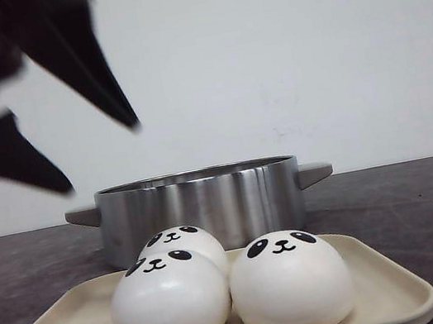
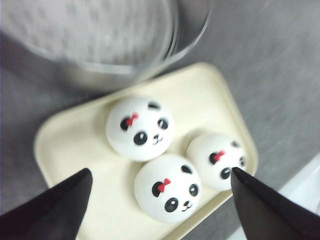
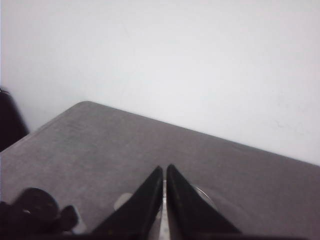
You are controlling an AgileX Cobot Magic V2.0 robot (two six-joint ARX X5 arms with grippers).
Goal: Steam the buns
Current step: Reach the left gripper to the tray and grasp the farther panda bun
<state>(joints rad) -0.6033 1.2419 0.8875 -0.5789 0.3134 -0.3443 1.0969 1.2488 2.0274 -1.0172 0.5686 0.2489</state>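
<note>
Buns [image 1: 222, 291], 3, sit on your tray [image 1: 389, 283] at lower centre, before the pot [image 1: 199, 207]. Left gripper [image 1: 102, 157] hangs open upper left; right gripper [image 3: 164, 200] is closed, empty. Blurred motion suggests speed; you risk misjudging the grasp.

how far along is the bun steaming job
Done: cannot tell; the steel pot's inside is not fully in view. In hand: nothing; the open left gripper hangs empty above the cream tray; the right gripper is shut and empty. Left: three white panda-faced buns sit on the tray.
</note>
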